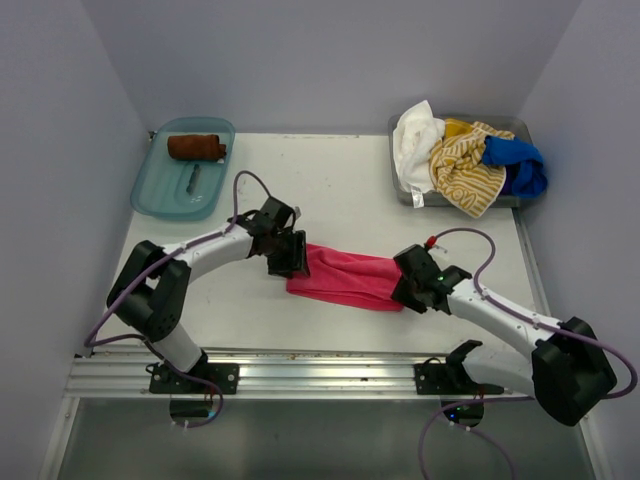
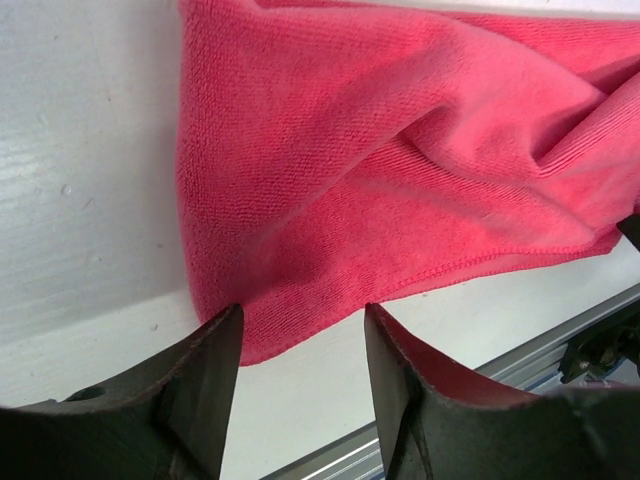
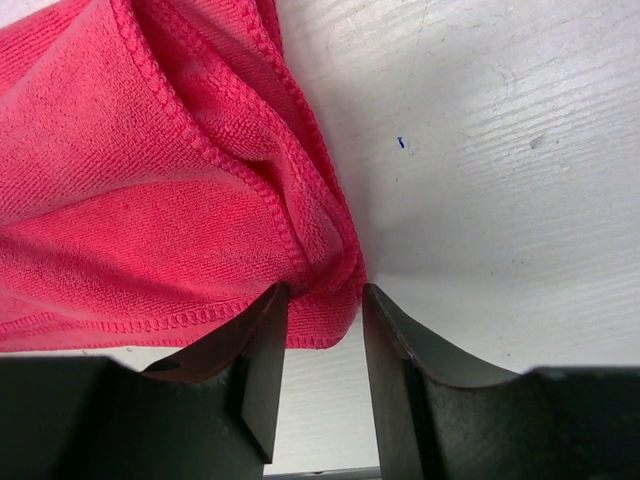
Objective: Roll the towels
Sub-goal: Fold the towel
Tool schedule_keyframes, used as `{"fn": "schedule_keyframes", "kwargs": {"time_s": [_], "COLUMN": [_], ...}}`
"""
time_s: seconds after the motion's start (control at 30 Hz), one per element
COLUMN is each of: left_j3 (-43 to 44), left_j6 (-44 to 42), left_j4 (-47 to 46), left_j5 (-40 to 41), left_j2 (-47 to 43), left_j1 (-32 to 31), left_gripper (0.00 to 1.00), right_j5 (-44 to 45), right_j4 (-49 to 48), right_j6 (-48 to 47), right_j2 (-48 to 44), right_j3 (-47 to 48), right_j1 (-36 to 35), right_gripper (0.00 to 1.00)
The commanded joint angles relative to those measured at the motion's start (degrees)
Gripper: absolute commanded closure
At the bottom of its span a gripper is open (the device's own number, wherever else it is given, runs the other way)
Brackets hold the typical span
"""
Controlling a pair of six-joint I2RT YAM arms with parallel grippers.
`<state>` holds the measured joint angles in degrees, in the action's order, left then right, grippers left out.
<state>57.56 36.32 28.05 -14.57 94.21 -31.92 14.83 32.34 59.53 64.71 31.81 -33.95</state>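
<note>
A hot pink towel (image 1: 345,277) lies wrinkled and loosely folded on the table's middle. It also shows in the left wrist view (image 2: 400,160) and the right wrist view (image 3: 150,200). My left gripper (image 1: 289,256) is at its left end, open, with the towel's corner (image 2: 270,330) just beyond the fingertips. My right gripper (image 1: 412,284) is at its right end, open, its jaws either side of the bunched corner (image 3: 335,295). A rolled rust-brown towel (image 1: 196,146) lies in the teal tray (image 1: 160,195). White (image 1: 416,140), striped (image 1: 465,170) and blue (image 1: 515,162) towels are piled at the back right.
The teal tray at the back left also holds a small grey object (image 1: 194,180). A grey bin (image 1: 402,190) at the back right holds the towel pile. A metal rail (image 1: 320,372) runs along the near table edge. Walls close in on the left, the right and behind.
</note>
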Motion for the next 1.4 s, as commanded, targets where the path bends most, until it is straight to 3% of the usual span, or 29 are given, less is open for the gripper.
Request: {"fn": "schedule_keyframes", "kwargs": {"time_s": [0.0, 0.23, 0.43, 0.6, 0.7, 0.87, 0.93, 1.1, 1.13, 1.2, 1.37], "left_j3": [-1.22, -2.27, -4.47, -6.41, -7.55, -8.34, -8.25, -8.17, -8.17, -8.08, -7.99], "left_j6": [-1.25, -1.34, -1.07, -1.68, -1.6, -1.16, -1.07, -0.9, -0.9, -0.9, -0.81], "left_j4": [0.68, 2.45, 0.6, -0.89, -2.21, -3.79, -3.88, -3.62, -3.71, -3.71, -3.62], "left_j5": [1.11, 6.3, 6.66, 4.99, 3.23, 1.3, 1.47, 2.18, 2.26, 2.26, 2.26], "left_j2": [-2.54, -3.25, -1.93, -0.88, -0.09, 0.62, 0.8, 0.71, 0.71, 0.71, 0.44], "left_j1": [0.37, 0.37, 0.46, 0.46, 0.46, 0.37, 0.46, 0.46, 0.46, 0.46, 0.37], "left_gripper": [0.44, 0.37, 0.42, 0.46, 0.58, 0.87, 1.0, 1.0, 1.0, 1.0, 1.0], "right_j5": [0.2, 0.37, 0.9, 1.08, 0.99, 1.78, 2.66, 3.71, 3.71, 3.36, 2.93], "right_j4": [-1.75, -2.8, -3.16, -3.16, -3.25, -2.02, -1.05, 1.32, 1.41, 1.24, -0.25], "right_j6": [1.56, 2.0, 1.65, 1.38, 1.56, 1.73, 1.21, -0.72, -0.99, -1.17, -1.17], "right_j2": [0.24, 1.47, 1.56, 3.49, 3.5, 2.09, 0.95, -0.37, -0.28, 0.42, 1.82], "right_j3": [0.09, 0.36, 1.14, 1.85, 1.76, 2.02, 2.9, 4.75, 5.01, 5.01, 4.13], "right_j1": [0.12, 0.03, 0.12, 0.12, 0.2, 0.12, 0.12, 0.12, 0.12, 0.03, 0.12], "right_gripper": [0.62, 0.64, 0.64, 0.73, 0.84, 1.0, 1.0, 1.0, 0.91, 0.84, 0.81]}}
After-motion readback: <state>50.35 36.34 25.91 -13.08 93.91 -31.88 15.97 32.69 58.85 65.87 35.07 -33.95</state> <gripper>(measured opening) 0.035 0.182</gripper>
